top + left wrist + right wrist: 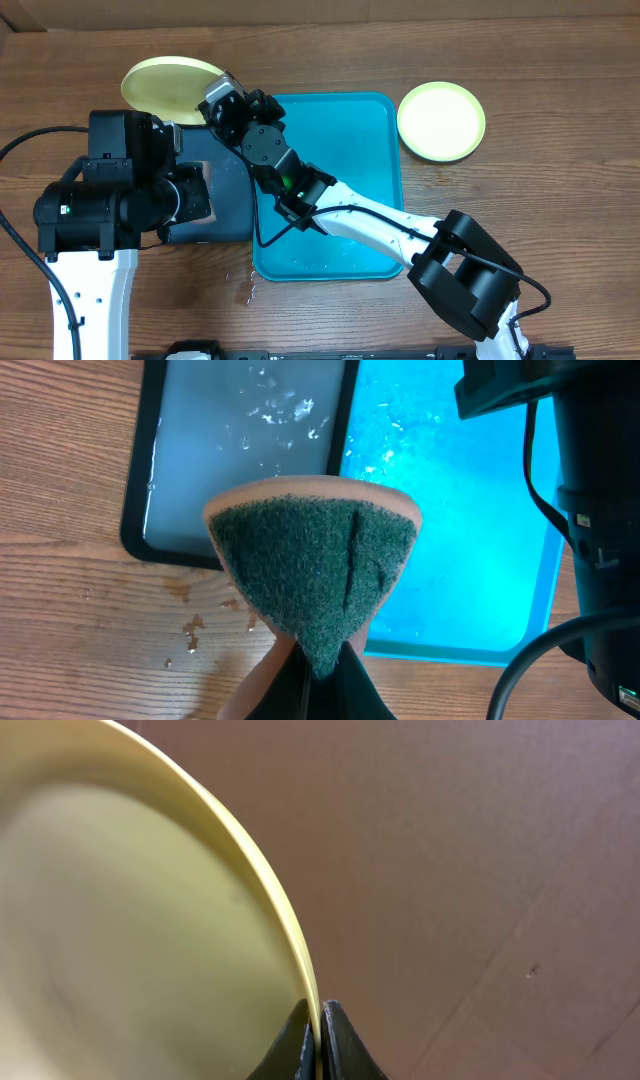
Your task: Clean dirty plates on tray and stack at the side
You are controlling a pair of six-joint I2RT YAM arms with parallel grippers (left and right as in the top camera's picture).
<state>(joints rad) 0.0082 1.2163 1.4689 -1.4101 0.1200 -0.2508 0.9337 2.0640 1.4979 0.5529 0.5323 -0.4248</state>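
Wooden table (560,220) under everything. Mid-table, the teal tray (360,150), wet and glistening, with a dark tray (225,205) just beside its left side, water lying in that one too. Right arm (380,220) stretched diagonally over the tray toward the far left; left arm (100,200) above the dark tray. Beyond the dark tray's far edge, off the tray, a yellow-green plate (165,85), tilted, rim pinched between the pressed-together fingers of the right gripper (320,1035); touching the table or lifted, cannot tell. Right of the tray's far right corner, apart from it, a second plate (441,121), pale yellow-green, flat on the table. In the left gripper (322,665), a sponge (310,560), green scouring face toward the wrist camera, squeezed into a cone by fingers closed on its lower end, over the dark tray's near edge. Small drops (190,632) on the wood just beside that edge.
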